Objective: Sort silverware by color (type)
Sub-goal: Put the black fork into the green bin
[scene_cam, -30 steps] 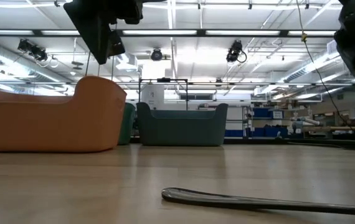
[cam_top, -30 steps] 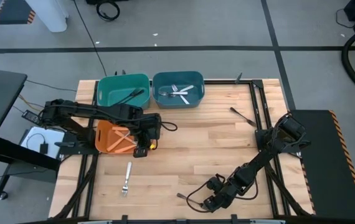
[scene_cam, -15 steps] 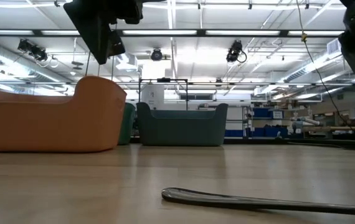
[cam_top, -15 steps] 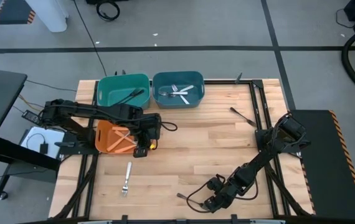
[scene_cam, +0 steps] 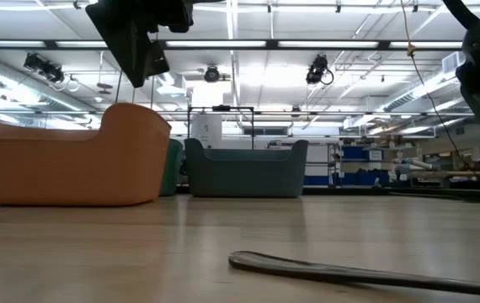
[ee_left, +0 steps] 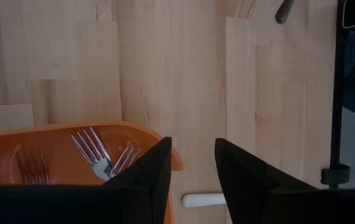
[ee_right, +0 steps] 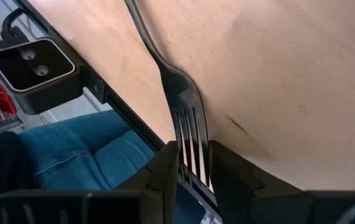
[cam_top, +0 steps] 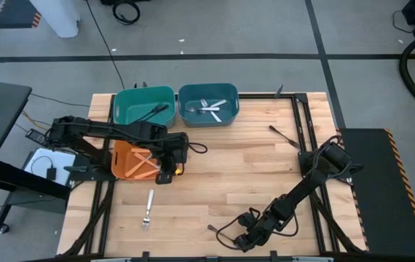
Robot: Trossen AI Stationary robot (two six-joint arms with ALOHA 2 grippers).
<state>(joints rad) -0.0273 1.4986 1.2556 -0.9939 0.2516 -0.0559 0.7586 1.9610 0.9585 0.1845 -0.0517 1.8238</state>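
Observation:
My right gripper [cam_top: 245, 234] is low at the table's near edge, part open around a black fork [ee_right: 176, 81] whose handle end [cam_top: 211, 229] points toward the table's left. My left gripper [ee_left: 193, 163] hangs open over the right rim of the orange bin [cam_top: 122, 161], touching nothing. That bin holds orange-handled forks [ee_left: 106, 157]. The green bin [cam_top: 143, 106] holds black forks and the blue bin [cam_top: 207, 104] holds silver ones. A silver fork [cam_top: 148, 208] lies flat near the front left, and another black fork [cam_top: 284, 136] lies at the right. My right gripper has the black fork's tine end [ee_right: 191, 148] between the two part-open fingers [ee_right: 164, 169]. The fingers lie along the fork's length and come low from the table's right. The handle [scene_cam: 341, 272] lies on the table top.
The three bins sit together at the far left of the table. A small camera box [ee_right: 33, 65] is fixed on the near edge beside my right gripper. Black frame rails [cam_top: 306, 127] run along the table's right side. Bare wood lies across the middle.
My right gripper has edged toward the table's near edge. The black fork has slid a little along the table with it. Its free handle end sits slightly farther right in the low view than before.

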